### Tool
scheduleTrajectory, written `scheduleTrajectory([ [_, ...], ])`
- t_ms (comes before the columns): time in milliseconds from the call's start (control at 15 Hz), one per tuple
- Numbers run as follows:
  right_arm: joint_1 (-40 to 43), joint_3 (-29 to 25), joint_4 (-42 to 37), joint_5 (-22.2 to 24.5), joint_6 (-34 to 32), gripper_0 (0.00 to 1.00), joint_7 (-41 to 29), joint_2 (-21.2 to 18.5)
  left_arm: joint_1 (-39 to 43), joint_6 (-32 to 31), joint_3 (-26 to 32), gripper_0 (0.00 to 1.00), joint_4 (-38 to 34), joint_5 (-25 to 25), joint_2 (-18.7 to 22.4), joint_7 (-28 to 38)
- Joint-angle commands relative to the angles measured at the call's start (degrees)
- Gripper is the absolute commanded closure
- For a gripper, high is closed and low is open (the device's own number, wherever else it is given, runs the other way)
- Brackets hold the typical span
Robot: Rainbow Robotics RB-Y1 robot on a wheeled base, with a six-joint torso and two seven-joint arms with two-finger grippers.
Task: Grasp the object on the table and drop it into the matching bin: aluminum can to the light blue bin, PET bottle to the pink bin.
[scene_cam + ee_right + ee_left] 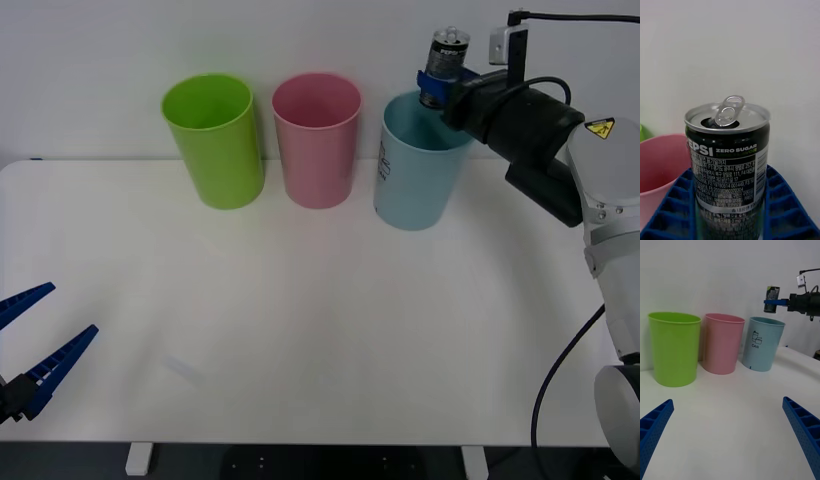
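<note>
My right gripper [438, 84] is shut on the aluminum can [445, 62], a small dark can with a silver top and white lettering [728, 157]. It holds the can upright in the air just above the rim of the light blue bin [420, 175], which carries a CAN label [762, 343]. The pink bin [317, 140] stands next to it in the middle of the row. My left gripper [30, 345] hangs open over the near left edge of the white table [320, 330], holding nothing.
A lime green bin [214, 140] stands at the left end of the row, beside the pink one. All three bins sit along the table's far edge against a white wall. A black cable loops down by my right arm.
</note>
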Motion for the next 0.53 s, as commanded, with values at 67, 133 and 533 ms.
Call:
scheduleTrajectory([
  [67, -0.1, -0.3, -0.1, -0.4, -0.1, 0.0, 0.9, 0.0, 0.0, 0.0, 0.0, 0.0, 0.0, 0.0, 0.0, 0.0],
  [133, 0.0, -0.3, -0.2, -0.4, -0.1, 0.0, 1.0, 0.0, 0.0, 0.0, 0.0, 0.0, 0.0, 0.0, 0.0, 0.0],
  [533, 0.2, -1.3, -0.6, -1.9, -0.7, 0.0, 1.8, 0.0, 0.0, 0.0, 0.0, 0.0, 0.0, 0.0, 0.0, 0.0],
])
